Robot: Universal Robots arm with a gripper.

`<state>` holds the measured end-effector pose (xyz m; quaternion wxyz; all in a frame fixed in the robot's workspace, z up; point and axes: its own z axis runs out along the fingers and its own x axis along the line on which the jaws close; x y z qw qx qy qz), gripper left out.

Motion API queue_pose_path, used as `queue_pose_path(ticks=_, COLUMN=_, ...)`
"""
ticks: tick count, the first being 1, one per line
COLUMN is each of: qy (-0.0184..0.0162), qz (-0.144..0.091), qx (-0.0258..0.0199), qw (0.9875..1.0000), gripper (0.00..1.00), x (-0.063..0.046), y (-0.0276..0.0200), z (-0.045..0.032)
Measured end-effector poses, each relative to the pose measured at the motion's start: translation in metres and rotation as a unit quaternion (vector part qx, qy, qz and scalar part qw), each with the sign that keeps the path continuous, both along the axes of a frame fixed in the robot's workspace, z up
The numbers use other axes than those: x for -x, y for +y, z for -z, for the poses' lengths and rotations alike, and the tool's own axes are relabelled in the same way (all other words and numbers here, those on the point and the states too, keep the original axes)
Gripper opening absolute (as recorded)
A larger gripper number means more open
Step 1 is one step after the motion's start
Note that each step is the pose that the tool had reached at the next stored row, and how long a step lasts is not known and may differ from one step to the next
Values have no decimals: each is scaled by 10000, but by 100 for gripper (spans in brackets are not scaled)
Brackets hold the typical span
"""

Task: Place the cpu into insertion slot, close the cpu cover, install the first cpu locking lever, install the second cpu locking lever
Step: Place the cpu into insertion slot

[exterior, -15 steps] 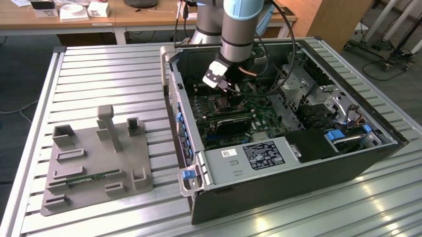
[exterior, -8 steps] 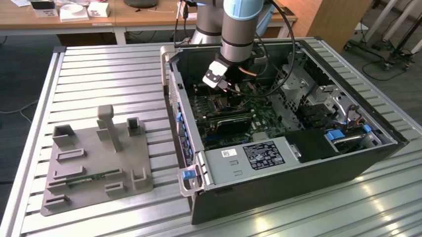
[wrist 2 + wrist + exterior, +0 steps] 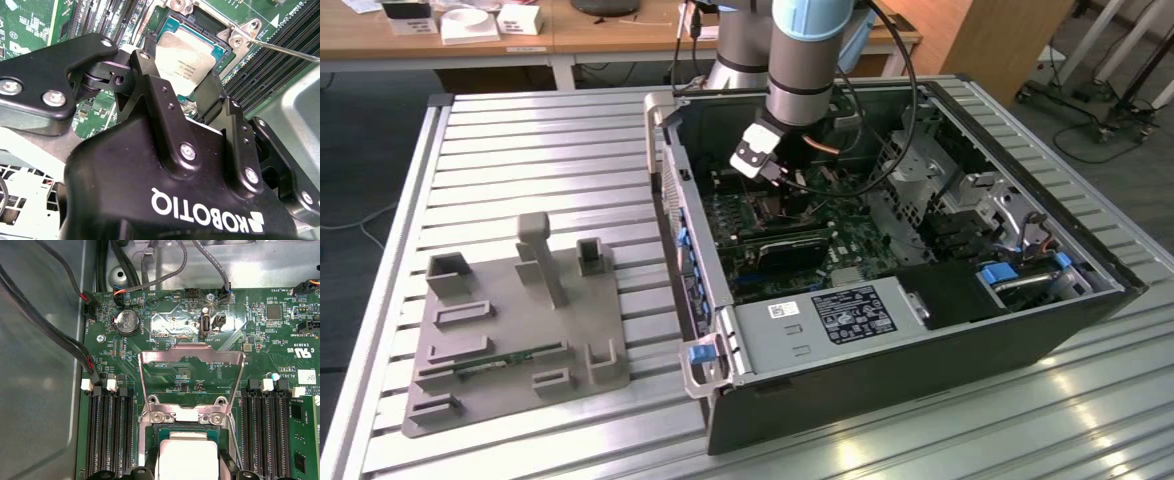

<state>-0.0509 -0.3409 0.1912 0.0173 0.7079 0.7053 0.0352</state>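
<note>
Working the first step, seemingly: gripping the cpu [image 3: 187,52] between the part-open fingers of the gripper [image 3: 181,67], over the insertion slot [image 3: 205,17]; seated or not, hard telling. Finding the cpu cover [image 3: 192,356] raised on its hinge, clear of it. Needing, likely, a level, square set-down. Minding a locking lever [image 3: 285,48] beside the slot and memory slots [image 3: 107,435] flanking it. Noting, in the exterior view, a grey fixture [image 3: 520,320] at nine o'clock of the computer case [image 3: 894,390].

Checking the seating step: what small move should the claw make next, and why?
Probably ease straight down a touch: the claw grips the cpu squarely over the insertion slot, and the cpu cover stands raised, out of the way.
</note>
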Motion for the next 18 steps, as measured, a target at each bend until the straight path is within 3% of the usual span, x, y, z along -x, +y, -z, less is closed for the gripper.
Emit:
queue_pose_path(ticks=11, qy=-2, qz=10, qx=-2, qw=10000, gripper=54, x=-1, y=1, z=1)
queue_pose_path(ticks=13, qy=-2, qz=10, qx=-2, qw=10000, gripper=55, x=-1, y=1, z=2)
queue_pose_path(ticks=14, qy=-1, qz=10, qx=-2, qw=10000, gripper=62, x=-1, y=1, z=1)
queue_pose_path(ticks=18, qy=0, qz=11, qx=0, qw=10000, gripper=62, x=0, y=0, z=0)
